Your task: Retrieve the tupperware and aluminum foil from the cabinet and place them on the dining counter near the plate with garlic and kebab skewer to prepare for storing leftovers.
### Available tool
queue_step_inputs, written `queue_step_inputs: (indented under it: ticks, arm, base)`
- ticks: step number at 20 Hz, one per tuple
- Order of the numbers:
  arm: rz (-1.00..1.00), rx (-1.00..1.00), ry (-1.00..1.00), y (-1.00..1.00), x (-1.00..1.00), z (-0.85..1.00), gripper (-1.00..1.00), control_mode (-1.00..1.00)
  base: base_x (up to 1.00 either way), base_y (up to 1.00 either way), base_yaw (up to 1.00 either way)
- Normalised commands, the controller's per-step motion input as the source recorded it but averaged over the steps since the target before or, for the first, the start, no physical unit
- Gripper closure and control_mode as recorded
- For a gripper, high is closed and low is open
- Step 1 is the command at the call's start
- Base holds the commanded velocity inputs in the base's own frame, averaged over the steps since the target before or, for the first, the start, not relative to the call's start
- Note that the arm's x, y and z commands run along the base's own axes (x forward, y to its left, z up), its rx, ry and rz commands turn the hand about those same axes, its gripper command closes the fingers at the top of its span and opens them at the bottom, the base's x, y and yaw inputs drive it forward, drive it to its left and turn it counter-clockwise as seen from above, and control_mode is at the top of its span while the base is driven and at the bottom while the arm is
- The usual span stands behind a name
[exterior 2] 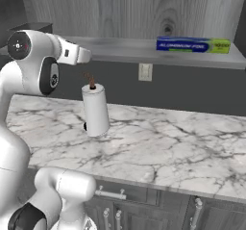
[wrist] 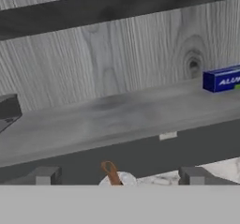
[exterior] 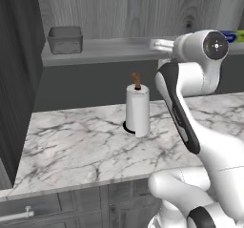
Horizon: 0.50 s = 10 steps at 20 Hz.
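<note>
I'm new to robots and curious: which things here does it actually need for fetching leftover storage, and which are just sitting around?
Needed: tupperware, aluminum foil, both on the cabinet shelf; the open claw.

Just there: paper-towel roll on the marble worktop, wall socket.

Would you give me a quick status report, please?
Gripper open, empty, facing the shelf. Tupperware and foil on it, untouched. Paper towel roll below.

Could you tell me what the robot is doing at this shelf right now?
The arm is raised toward the cabinet shelf with its gripper open and holding nothing. The grey tub sits at the left end of the shelf and the blue foil box at the right end, both untouched. A paper towel roll stands on the marble worktop below.
</note>
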Motion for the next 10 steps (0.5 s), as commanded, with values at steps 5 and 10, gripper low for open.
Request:
queue_step_inputs:
  ticks: [5, 10]
  arm:
    - [0.10, 0.00, -0.04, 0.87, 0.00, 0.43, -1.00, -1.00]
    - [0.12, 0.00, 0.00, 0.80, 0.00, 0.18, -1.00, -1.00]
  base:
    - [0.00, 0.00, 0.00]
    - [0.00, 0.00, 0.00]
